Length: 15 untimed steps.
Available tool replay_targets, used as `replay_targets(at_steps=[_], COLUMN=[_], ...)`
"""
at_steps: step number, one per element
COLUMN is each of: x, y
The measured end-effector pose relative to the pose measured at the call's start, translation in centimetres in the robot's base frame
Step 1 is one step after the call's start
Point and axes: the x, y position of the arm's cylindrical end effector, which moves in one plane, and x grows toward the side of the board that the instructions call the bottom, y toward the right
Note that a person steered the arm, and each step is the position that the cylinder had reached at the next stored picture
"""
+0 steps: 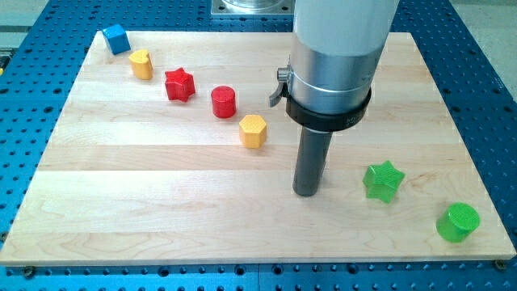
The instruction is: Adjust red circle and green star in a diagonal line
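The red circle (224, 102) stands on the wooden board (161, 202) left of centre, toward the view's top. The green star (383, 181) lies at the view's lower right. My tip (306, 193) rests on the board just left of the green star, with a small gap between them. The tip is well below and to the right of the red circle. The arm's wide grey body (333, 56) rises above the rod and hides part of the board's top.
A blue cube (116, 38), a yellow block (141, 64), a red star (179, 84), the red circle and a yellow hexagon (253, 131) form a slanting row from the upper left. A green circle (458, 222) sits near the lower right corner.
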Motion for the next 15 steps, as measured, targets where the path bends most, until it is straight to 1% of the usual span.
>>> replay_targets(at_steps=[1, 2, 5, 9, 10, 11, 12, 15], x=[-0.1, -0.8, -6.7, -10.2, -10.6, -11.7, -15.3, -16.0], y=[1.5, 5.5, 11.5, 17.3, 16.2, 8.4, 0.9, -9.7])
